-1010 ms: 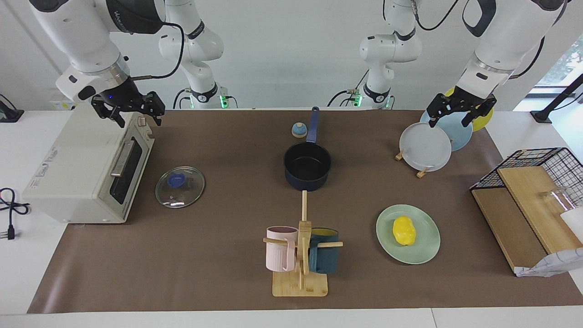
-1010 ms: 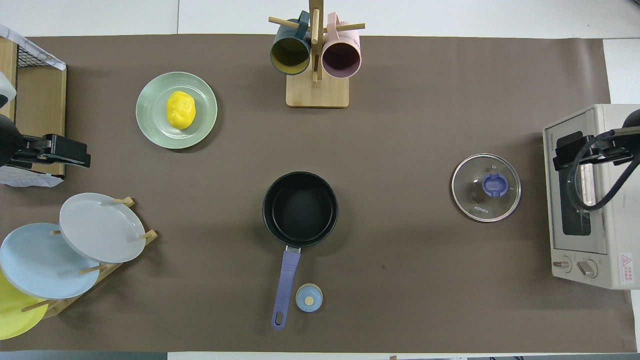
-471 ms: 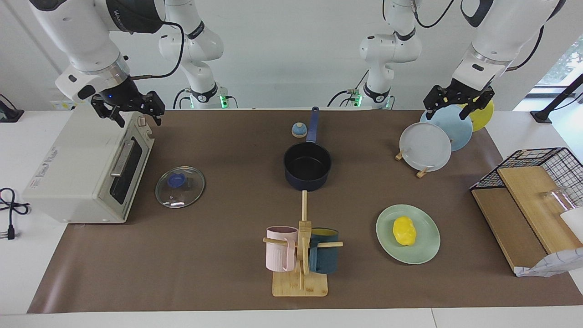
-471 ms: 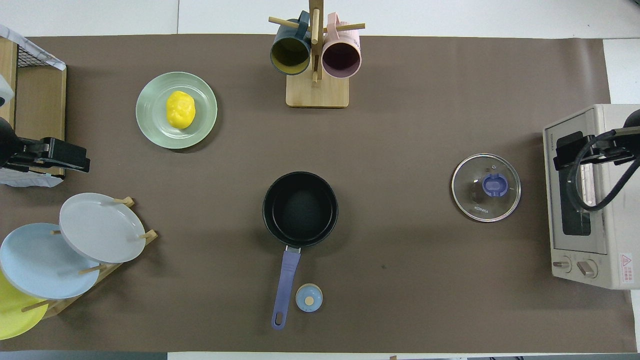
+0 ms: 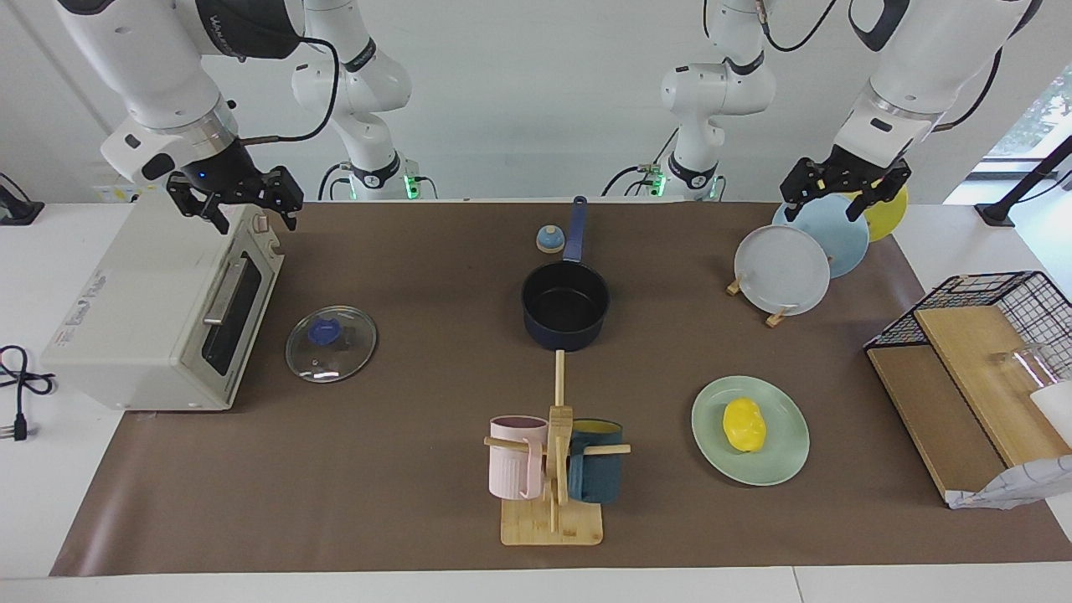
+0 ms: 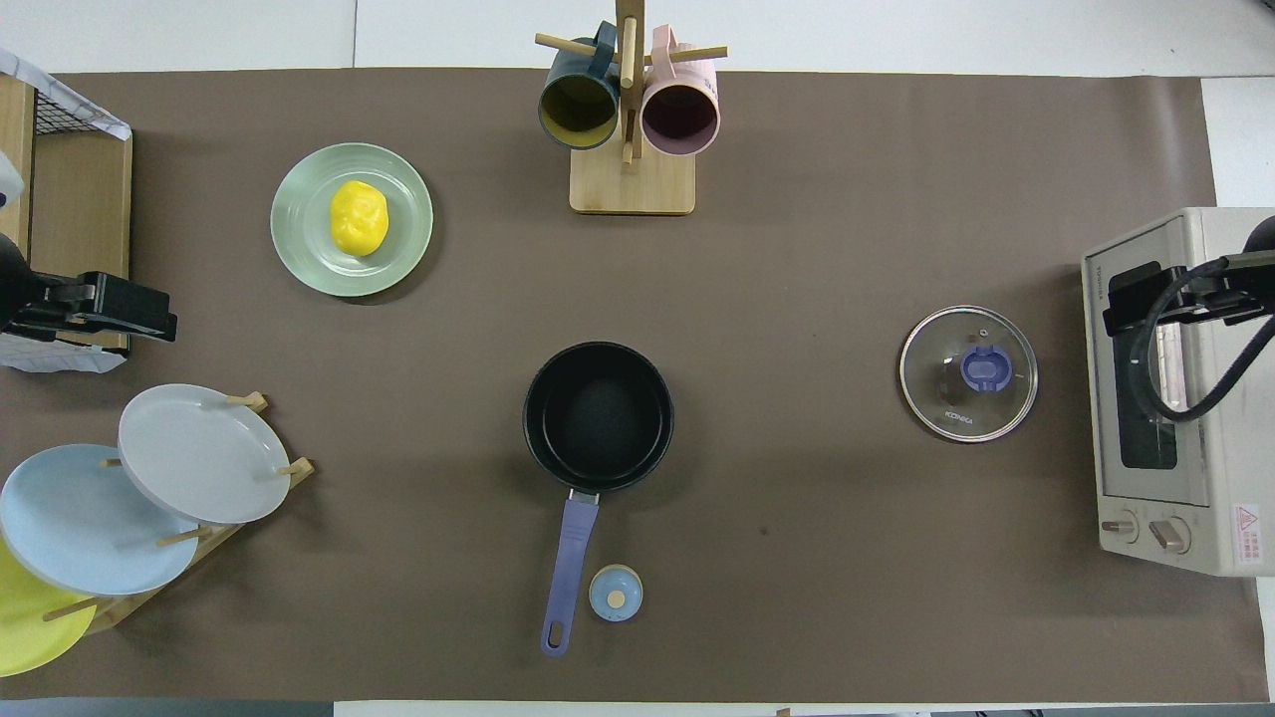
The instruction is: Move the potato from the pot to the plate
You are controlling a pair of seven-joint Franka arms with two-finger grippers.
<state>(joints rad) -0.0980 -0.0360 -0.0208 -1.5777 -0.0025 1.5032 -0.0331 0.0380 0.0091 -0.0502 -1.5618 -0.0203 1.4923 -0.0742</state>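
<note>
- Your left claw [image 5: 846, 195] hung with its fingers spread wide and nothing between them, up over the blue plate [image 5: 825, 235] in the plate rack [image 5: 775, 316] at the left arm's end of the table.
- Your right claw [image 5: 237, 201] was likewise wide and empty, raised over the top of the toaster oven [image 5: 159, 306] at the right arm's end (neither claw touched anything).
- The potato [image 5: 743, 424] lay on the plate [image 5: 783, 456], well below and well apart from your left claw, farther from the robots than the rack under that claw.
- The pot [image 5: 565, 306] stood empty about midway between your two claws, its black inside bare, its handle [image 5: 576, 229] pointing toward the robots.
- A small blue knob [image 5: 549, 239] sat just beside that handle, on the side toward your right claw.
- The glass lid [image 5: 331, 343] lay flat on the mat, between the pot and the oven under your right claw, near the oven's door.
- The mug stand [image 5: 553, 486] held a pink mug [image 5: 515, 456] and a dark blue mug [image 5: 596, 471], farther from the robots than the pot.
- A wire basket [image 5: 976, 297] with wooden boards stood out past your left claw, at the table's end.
</note>
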